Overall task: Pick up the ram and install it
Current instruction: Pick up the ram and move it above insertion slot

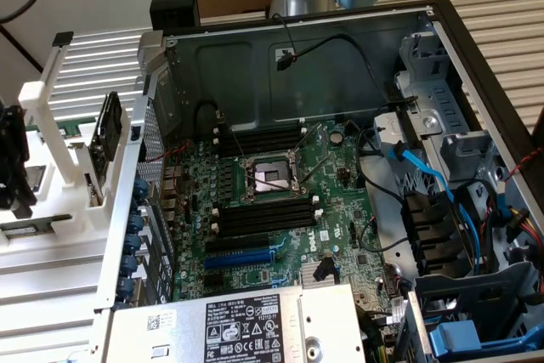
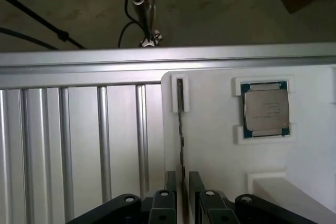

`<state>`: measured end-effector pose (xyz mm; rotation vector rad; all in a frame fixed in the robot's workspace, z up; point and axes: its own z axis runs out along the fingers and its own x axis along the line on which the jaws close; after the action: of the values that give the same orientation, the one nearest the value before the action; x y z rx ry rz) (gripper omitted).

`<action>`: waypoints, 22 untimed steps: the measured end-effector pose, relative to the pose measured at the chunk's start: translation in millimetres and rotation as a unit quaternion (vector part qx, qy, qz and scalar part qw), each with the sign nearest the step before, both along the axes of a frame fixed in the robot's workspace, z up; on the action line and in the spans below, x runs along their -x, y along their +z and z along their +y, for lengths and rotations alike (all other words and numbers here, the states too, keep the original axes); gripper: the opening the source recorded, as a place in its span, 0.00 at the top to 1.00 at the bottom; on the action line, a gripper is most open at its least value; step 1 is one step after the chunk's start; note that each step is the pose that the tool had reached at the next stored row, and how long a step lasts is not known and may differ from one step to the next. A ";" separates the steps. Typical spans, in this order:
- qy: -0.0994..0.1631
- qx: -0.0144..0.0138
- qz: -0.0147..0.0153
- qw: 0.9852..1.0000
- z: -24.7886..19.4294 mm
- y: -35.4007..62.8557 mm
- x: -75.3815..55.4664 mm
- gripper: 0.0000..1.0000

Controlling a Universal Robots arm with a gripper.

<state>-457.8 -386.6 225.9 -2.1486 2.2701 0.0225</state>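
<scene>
The ram point(image 2: 180, 129) stands on edge in a slot of the white holder point(image 2: 210, 145), and in the wrist view I see it as a thin dark strip. My gripper point(image 2: 182, 176) is open and straddles the ram near its middle. Each black finger point(image 2: 170, 182) keeps a narrow gap from the board. In the exterior view the gripper point(image 1: 13, 159) is a black shape at the far left, over the white holder point(image 1: 51, 125). The black memory slots point(image 1: 263, 214) lie on the green motherboard point(image 1: 280, 210) inside the open computer case.
A square silver processor chip point(image 2: 265, 109) rests in a pocket of the white holder beside the ram. Another dark board point(image 1: 109, 125) stands upright in the rack near the case wall. Cables, a blue drive bay point(image 1: 476, 337) and the power supply point(image 1: 246, 325) crowd the case.
</scene>
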 end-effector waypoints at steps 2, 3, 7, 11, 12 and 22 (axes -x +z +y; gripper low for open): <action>0.000 0.000 0.000 1.000 0.0 -3.6 0.0 0.76; 0.000 0.000 0.000 1.000 -0.1 -5.4 0.0 0.76; 0.000 -0.002 0.000 1.000 -0.8 -11.2 -0.1 0.76; 0.000 -0.004 0.000 1.000 -1.3 -15.6 0.0 0.76; 0.000 -0.005 0.000 1.000 -1.4 -16.0 0.0 0.76; 0.000 -0.006 0.000 1.000 1.3 -18.3 1.1 0.76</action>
<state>-459.0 -385.3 207.5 -2.1427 2.2636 0.0366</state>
